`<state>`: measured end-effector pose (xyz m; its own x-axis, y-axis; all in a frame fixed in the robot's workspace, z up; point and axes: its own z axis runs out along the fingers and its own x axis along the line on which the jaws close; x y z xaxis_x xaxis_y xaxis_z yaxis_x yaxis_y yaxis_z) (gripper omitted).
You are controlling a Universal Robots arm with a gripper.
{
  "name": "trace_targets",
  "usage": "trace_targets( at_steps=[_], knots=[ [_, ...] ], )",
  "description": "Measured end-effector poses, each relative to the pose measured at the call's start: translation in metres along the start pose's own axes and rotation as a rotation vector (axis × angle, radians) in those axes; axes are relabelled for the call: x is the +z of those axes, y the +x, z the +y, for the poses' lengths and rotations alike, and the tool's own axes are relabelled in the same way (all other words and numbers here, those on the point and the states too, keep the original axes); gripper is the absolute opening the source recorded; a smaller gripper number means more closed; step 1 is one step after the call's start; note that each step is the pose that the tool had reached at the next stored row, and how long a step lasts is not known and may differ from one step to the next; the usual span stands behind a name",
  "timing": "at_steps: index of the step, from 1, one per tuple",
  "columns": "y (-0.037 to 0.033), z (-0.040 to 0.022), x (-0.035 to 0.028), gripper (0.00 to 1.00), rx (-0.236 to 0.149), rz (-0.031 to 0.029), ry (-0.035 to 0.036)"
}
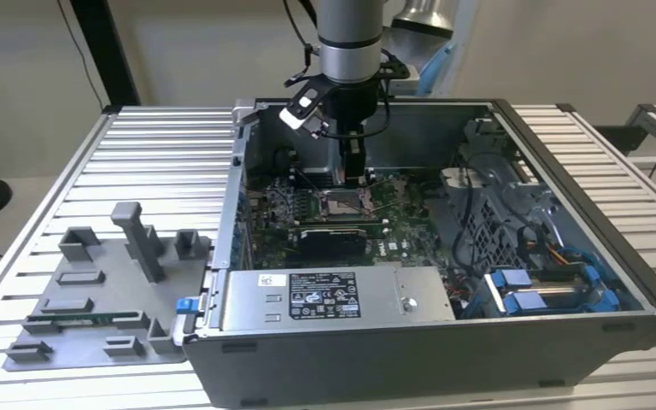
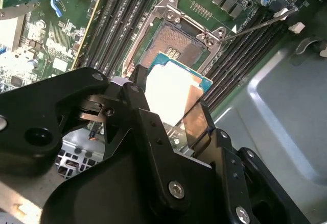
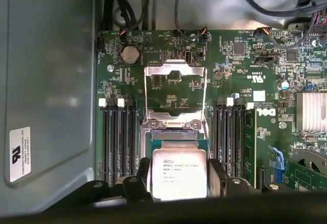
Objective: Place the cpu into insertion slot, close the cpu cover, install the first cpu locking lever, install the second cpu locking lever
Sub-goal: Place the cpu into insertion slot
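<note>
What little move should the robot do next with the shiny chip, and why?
Probably ease the cpu down, squared over the insertion slot. The gripper is clamped on it, it is not yet seated, the slot is bare, and the cpu cover stands open.

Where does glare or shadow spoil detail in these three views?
Second wrist view: glare washes the cpu top to white, and the end effector body near the lens is dark. First wrist view: the cpu top is bright but its print shows, and the circuit board is evenly lit. Exterior view: even light outside, shadow inside the computer case.
</note>
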<state>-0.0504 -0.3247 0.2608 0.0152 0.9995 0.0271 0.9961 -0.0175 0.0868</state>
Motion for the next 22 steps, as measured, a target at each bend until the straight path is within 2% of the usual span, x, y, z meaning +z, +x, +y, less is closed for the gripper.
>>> trace_targets(
  at_steps=[5, 15, 22],
  knots=[
    [0.0003, -0.0002, 0.0012, 0.0, 0.0, 0.0, 0.0],
    [0.0064, -0.0009, 0.009, 0.0, 0.0, 0.0002, -0.0001],
    [0.0069, -0.0011, 0.0111, 0.0, 0.0, 0.0001, -0.0001]
  ],
)
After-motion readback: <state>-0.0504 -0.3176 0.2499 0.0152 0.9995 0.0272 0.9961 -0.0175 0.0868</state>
